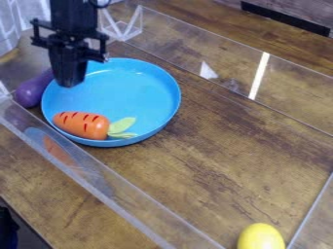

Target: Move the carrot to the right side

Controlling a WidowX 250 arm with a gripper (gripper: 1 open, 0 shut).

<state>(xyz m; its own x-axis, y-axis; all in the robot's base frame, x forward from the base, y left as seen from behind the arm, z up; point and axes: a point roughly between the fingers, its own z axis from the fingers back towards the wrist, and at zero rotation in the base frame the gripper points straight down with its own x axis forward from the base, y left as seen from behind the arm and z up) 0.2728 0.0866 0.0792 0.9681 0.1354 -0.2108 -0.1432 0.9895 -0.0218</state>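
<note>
The carrot [82, 124], a stubby orange toy with dark stripes and a pale green leaf tip, lies in the near left part of the blue plate [150, 92]. My gripper [68, 82] points almost straight down over the plate's far left rim, apart from the carrot and behind it. Its dark fingers [64, 68] read as one narrow block, and I cannot make out a gap between them. Nothing is held.
A purple eggplant toy [31, 90] lies just left of the plate, close beside the gripper. A yellow lemon-like toy [260, 236] sits at the near right corner. Clear plastic walls [78, 170] run along the wooden table's front and back.
</note>
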